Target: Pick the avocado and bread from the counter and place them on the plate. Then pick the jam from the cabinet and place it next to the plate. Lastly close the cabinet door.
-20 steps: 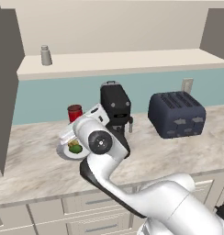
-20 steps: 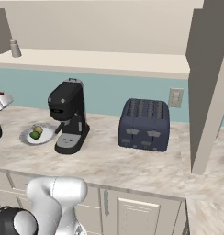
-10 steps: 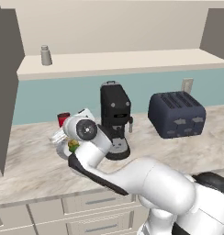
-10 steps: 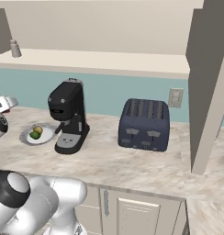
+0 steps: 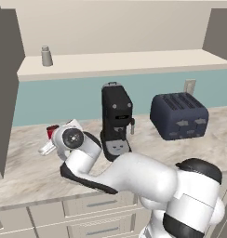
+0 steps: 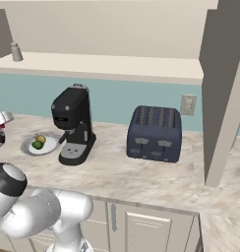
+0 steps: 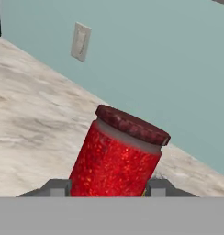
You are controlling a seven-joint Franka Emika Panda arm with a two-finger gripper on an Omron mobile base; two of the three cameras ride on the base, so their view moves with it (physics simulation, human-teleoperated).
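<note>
The jam [image 7: 117, 156], a red jar with a dark red lid, sits between my fingertips [image 7: 56, 187], and my gripper [image 7: 107, 189] is shut on it. In the left base view my gripper [image 5: 52, 138] holds the jam [image 5: 51, 131] low over the counter [image 5: 27, 172], left of the coffee machine. The white plate [image 6: 49, 146] lies on the counter beside the machine, with the green avocado [image 6: 37, 145] and the golden bread [image 6: 41, 139] on it. The cabinet [image 5: 115, 62] above stands open.
A black coffee machine [image 5: 116, 122] and a dark blue toaster [image 5: 179, 115] stand on the counter to the right. A grey-white shaker [image 5: 46, 56] is on the cabinet shelf. An open cabinet door [image 6: 223, 93] hangs at the right. A wall outlet [image 7: 80, 42] shows ahead of the hand.
My hand has carried the jam leftward and downward, from left of the coffee machine to a spot left of the plate, close to the counter.
</note>
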